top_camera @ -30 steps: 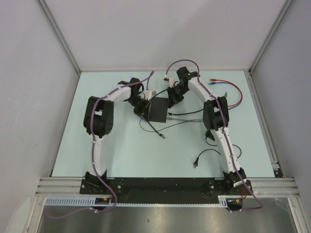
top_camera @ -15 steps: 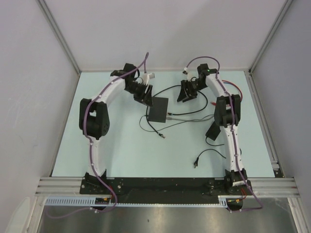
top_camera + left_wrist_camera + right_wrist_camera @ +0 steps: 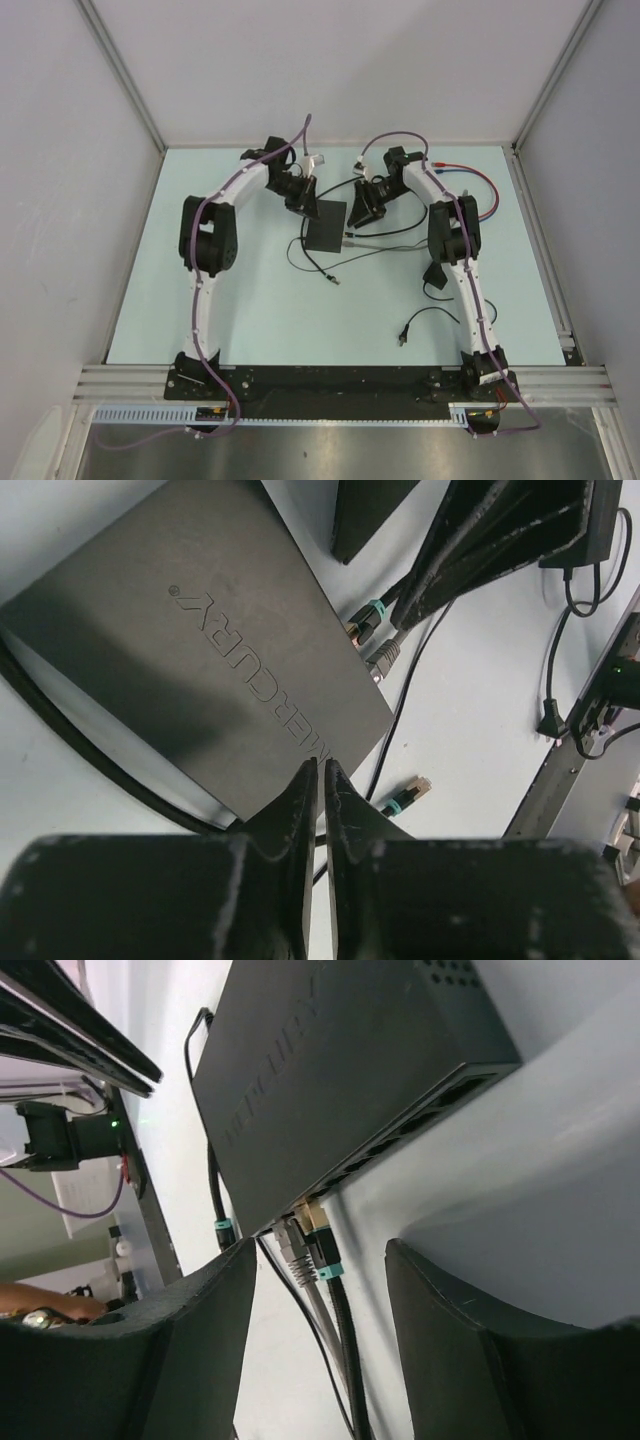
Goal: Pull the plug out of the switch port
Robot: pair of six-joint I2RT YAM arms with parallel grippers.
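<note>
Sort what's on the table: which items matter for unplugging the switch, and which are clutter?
Job: flat matte-black switch box; teal-collared black plug and grey plug seated in its ports.
Lying about: loose teal-collared plug; red and blue cables; black adapter brick.

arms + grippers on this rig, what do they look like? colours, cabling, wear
The left arm and right arm have white links with bulky black joints, each with a purple cable running along it. The left gripper and right gripper have matte black wedge-shaped fingers, scuffed pale at the edges.
</note>
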